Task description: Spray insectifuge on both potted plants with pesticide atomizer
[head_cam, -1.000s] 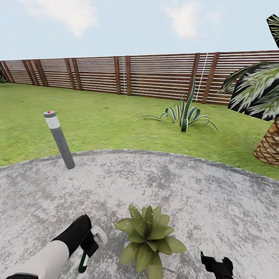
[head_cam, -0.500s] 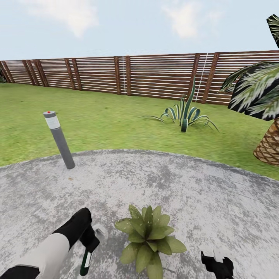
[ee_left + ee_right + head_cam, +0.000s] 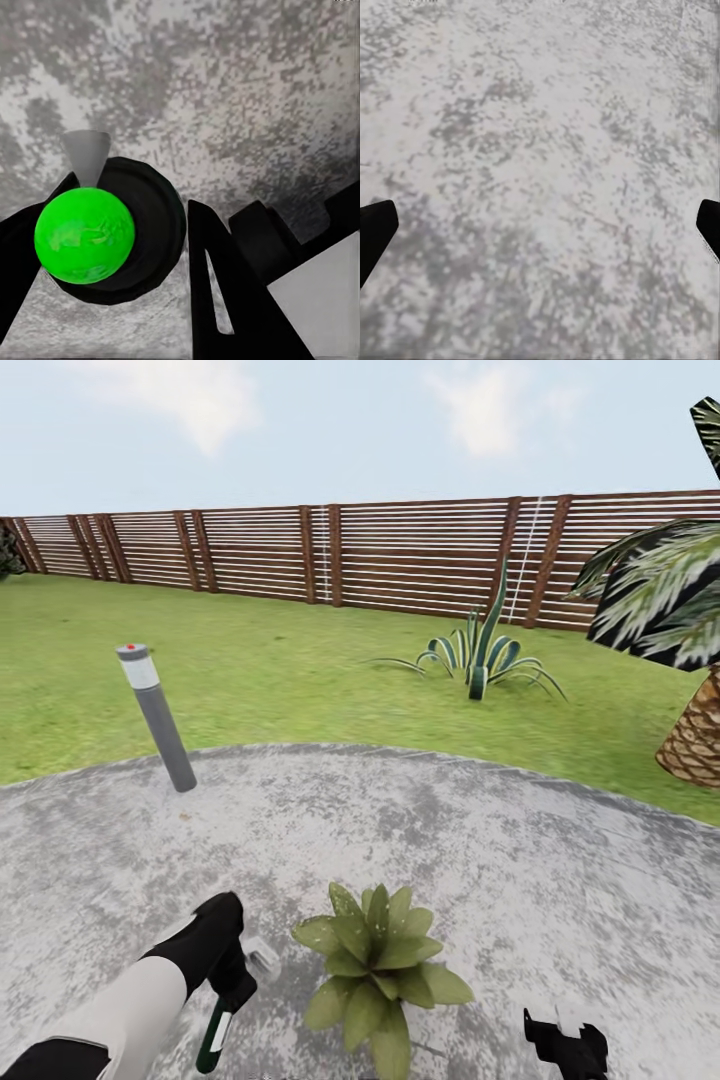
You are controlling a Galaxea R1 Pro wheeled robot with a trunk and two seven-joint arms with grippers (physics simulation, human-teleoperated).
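Observation:
One potted plant [image 3: 375, 965], a low rosette of broad green leaves, sits on the grey stone patio [image 3: 480, 840] near the bottom centre of the head view. Just left of it my left gripper [image 3: 232, 992] is shut on the pesticide atomizer [image 3: 214, 1036], a slim dark green bottle with a white band that hangs down from the fingers. The left wrist view looks onto the atomizer's bright green top [image 3: 84, 234] and grey nozzle, held between the dark fingers [image 3: 225, 292]. To the plant's right, low over the stone, my right gripper [image 3: 565, 1048] is open, with bare patio between its fingertips [image 3: 375, 229].
A grey lamp post [image 3: 158, 718] stands at the patio's left edge. On the lawn behind are a striped spiky agave [image 3: 483, 655] and a palm [image 3: 680, 660] at the right. A brown slatted fence [image 3: 330, 555] closes the back.
The whole view has shifted slightly, so the camera moved. The left arm has turned a little and more of the atomizer hangs in sight below the gripper. The right gripper holds still.

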